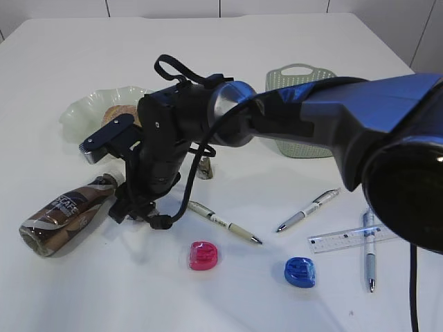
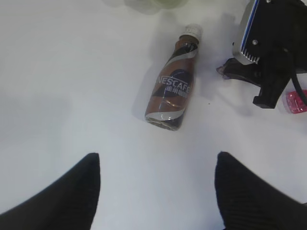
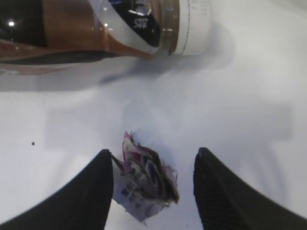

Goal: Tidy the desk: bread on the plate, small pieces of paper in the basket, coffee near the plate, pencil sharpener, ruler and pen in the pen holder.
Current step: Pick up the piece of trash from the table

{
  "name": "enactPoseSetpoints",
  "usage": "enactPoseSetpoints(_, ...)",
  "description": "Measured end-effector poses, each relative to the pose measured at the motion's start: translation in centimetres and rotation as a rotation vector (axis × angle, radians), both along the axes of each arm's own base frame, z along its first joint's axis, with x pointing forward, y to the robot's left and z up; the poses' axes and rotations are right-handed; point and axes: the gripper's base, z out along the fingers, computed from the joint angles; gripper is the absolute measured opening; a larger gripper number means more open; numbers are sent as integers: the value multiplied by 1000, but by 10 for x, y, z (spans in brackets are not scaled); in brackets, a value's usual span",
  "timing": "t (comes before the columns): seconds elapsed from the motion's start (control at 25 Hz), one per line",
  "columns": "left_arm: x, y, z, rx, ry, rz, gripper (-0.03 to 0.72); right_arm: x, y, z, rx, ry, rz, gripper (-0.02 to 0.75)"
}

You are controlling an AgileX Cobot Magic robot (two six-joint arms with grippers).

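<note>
Right now the right pincer (image 3: 149,191) is hanging spread around the crumpled paper (image 3: 144,189) lying between its fingers, just beside the coffee (image 3: 96,28) cap, on the surface (image 3: 249,120).

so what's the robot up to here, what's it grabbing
The right gripper is down at the desk with its open fingers on either side of a crumpled piece of paper, beside the capped end of the coffee, which lies on its side. The left gripper hovers open off to the side. The bread is on the plate; pens, ruler and sharpeners lie loose.
</note>
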Motion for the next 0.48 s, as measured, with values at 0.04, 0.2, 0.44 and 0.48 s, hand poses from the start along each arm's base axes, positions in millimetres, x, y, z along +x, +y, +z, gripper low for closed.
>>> enactPoseSetpoints(0.04, 0, 0, 0, 0, 0, 0, 526, 0, 0, 0, 0, 0, 0, 430)
enactPoseSetpoints(0.2, 0, 0, 0, 0, 0, 0, 526, 0, 1, -9, -7, 13, -1, 430)
enactPoseSetpoints(0.44, 0, 0, 0, 0, 0, 0, 526, 1, 1, -12, -9, 18, -3, 428)
enactPoseSetpoints(0.48, 0, 0, 0, 0, 0, 0, 526, 1, 1, -12, -9, 18, -3, 419)
